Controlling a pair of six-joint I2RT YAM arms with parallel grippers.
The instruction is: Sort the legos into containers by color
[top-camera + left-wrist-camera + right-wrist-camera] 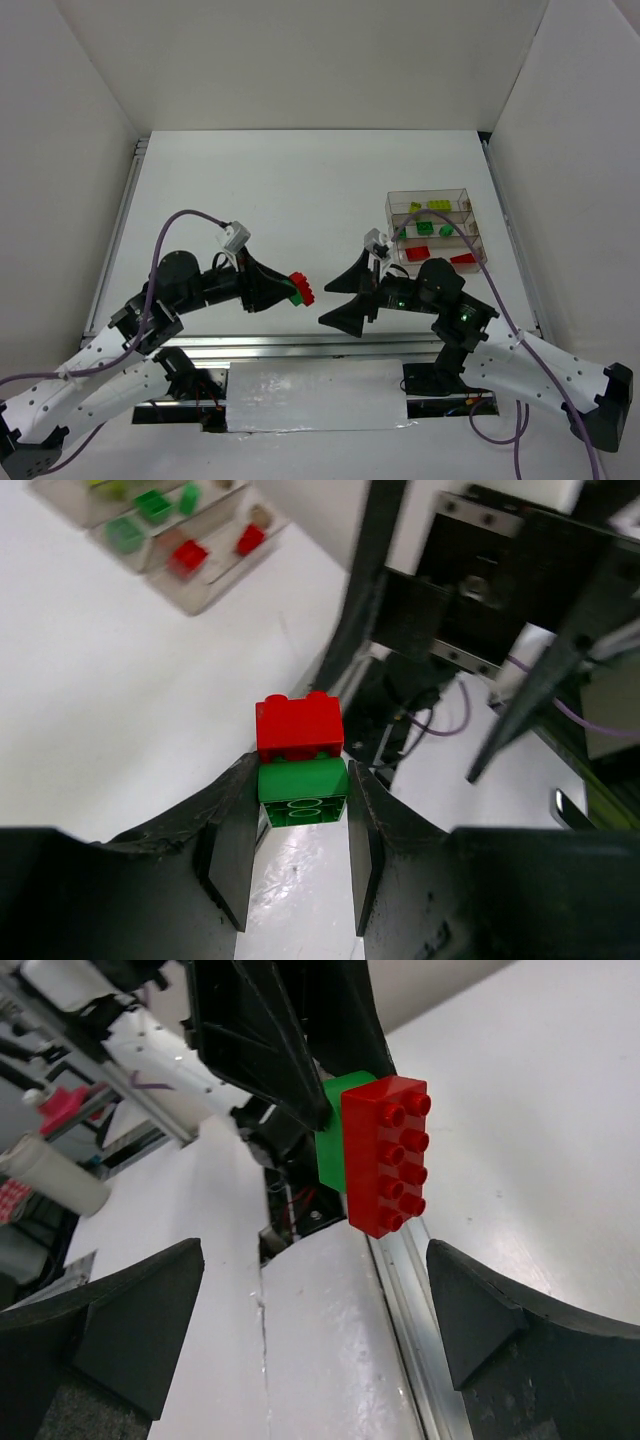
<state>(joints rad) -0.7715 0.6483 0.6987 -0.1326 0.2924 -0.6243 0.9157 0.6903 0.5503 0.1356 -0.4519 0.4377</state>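
Left gripper (300,832) was clamped on a green brick (303,792) with a red brick (299,727) stuck to it, in midair over the table's (280,190) front edge. Right gripper (315,1310) gaped wide, facing it.

No readable text, label, brand, number or sign in any view. Faint embossed oval marks on green brick (303,792), too blurred to read as characters. Stud tops of red brick (385,1155) too small to make out any logo.
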